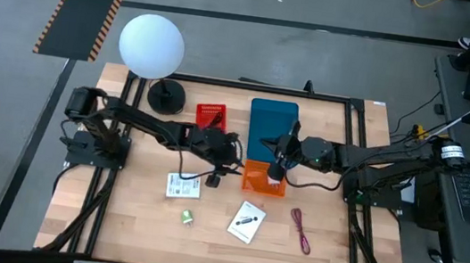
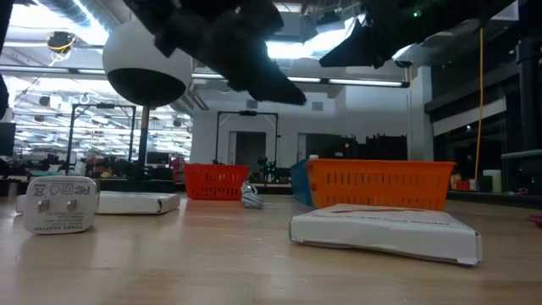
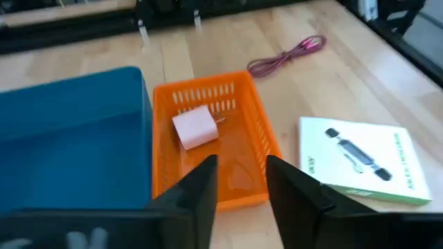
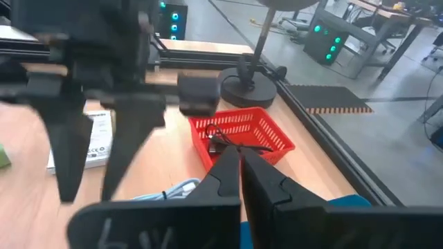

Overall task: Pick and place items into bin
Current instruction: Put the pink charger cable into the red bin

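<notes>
Left hand (image 3: 239, 183): we see it raised above the table's middle, beside the orange bin; its two dark fingers stand apart with a clear gap and nothing between them.
Right hand (image 4: 240, 173): we find it over the orange and blue bins, fingers pressed together, holding nothing that we can see.
Orange bin (image 1: 256, 180): it sits near the table's centre, touching the blue bin (image 1: 272, 123) behind it.
Pink square (image 3: 195, 126): it lies inside the orange bin, on its floor.
Red bin (image 4: 242, 135): it stands beside the blue bin, toward the lamp; a dark cable (image 4: 232, 143) lies in it.
Maroon cable (image 1: 299, 228): we see it loose on the wood, on the right arm's side, well apart from the bins.
White card with black mark (image 1: 246, 221): it lies flat in front of the orange bin, between the green cube and the maroon cable.
White card with grey print (image 1: 182, 186): it lies flat below the left arm's wrist.
Green cube (image 1: 187, 218): it sits near the table's front, just in front of that second card.
Globe lamp (image 1: 151, 46): it stands at the back corner on its black base.
Table (image 1: 138, 227): pale wood, framed by black rails.
</notes>
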Controlling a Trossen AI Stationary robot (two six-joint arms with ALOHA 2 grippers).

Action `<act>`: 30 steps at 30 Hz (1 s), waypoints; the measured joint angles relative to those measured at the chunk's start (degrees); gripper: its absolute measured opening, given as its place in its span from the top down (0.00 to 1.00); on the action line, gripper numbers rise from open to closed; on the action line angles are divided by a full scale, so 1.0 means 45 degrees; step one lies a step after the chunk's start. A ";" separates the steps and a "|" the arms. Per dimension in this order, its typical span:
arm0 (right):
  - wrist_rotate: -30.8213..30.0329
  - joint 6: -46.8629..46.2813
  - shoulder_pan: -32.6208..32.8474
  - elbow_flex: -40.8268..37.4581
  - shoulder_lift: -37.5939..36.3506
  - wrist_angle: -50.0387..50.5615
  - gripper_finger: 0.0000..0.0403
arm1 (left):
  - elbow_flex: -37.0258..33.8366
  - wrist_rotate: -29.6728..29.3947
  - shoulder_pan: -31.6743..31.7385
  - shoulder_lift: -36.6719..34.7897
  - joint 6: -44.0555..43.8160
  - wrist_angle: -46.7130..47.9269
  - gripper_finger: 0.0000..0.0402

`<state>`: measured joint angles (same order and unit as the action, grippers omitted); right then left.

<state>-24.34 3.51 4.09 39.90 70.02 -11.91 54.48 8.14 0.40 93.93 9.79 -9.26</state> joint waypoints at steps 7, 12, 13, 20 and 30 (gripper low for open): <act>-0.0011 -0.0675 0.0153 0.0000 -0.0021 0.0568 1.00 | -0.2181 -0.0580 0.0000 -0.2163 -0.0347 -0.1564 0.97; -0.0048 -0.2046 0.0279 -0.0024 -0.0454 0.1740 1.00 | -0.4173 -0.0789 0.0011 -0.3373 -0.0335 -0.3703 0.99; -0.0039 -0.2349 0.0380 -0.0012 -0.0557 0.1785 1.00 | -0.4506 -0.0818 0.0015 -0.3570 -0.0332 -0.4000 0.99; 0.0010 -0.4388 0.1365 -0.0001 -0.1276 0.3623 1.00 | -0.5795 -0.1117 0.0196 -0.4498 -0.1278 -0.4736 0.99; 0.0000 -0.9685 0.3003 0.1777 -0.0958 0.9979 1.00 | -0.6192 -0.1243 0.0170 -0.4512 -0.0877 -0.5185 0.99</act>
<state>-24.34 -40.07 17.60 47.89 65.71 33.00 26.61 2.55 1.17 73.63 5.84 -32.59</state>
